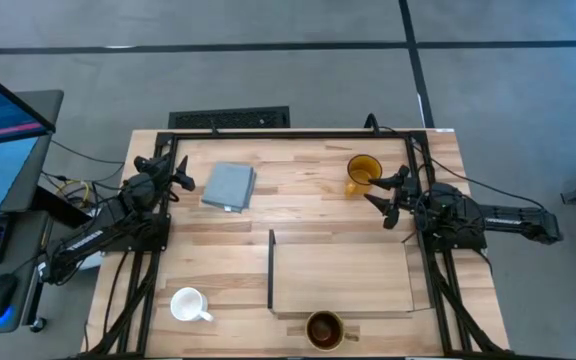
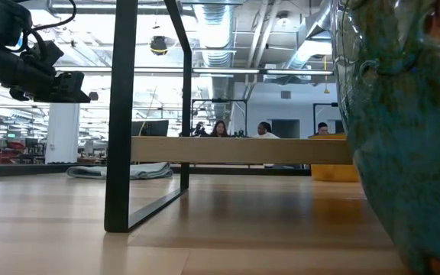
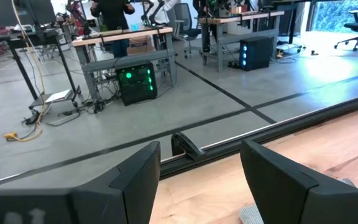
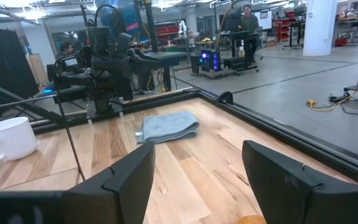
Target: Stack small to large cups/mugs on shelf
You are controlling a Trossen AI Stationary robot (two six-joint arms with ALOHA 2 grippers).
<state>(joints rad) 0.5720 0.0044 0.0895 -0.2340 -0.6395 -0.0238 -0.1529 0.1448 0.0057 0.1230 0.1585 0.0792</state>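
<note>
The small white mug [image 1: 187,303] stands near the table's near-left corner. The blue-green mug [image 1: 325,328] with a brown inside stands at the near edge and fills the right of the low view [image 2: 411,130]. The yellow mug [image 1: 363,170] stands far right, just beyond my right gripper [image 1: 378,190], which is open. The light-wood shelf [image 1: 343,278] has its dark panel [image 1: 271,270] on its left edge. My left gripper [image 1: 180,175] hovers open, left of the grey-blue cloth [image 1: 229,186]. In the right wrist view the white mug [image 4: 8,140] shows far off.
The folded grey-blue cloth [image 4: 166,126] lies flat on the far-left part of the table. A dark frame rail [image 1: 288,133] runs along the far edge, with uprights beside both arms. Bare wood lies between the cloth and the yellow mug. People sit in the room beyond [image 2: 220,128].
</note>
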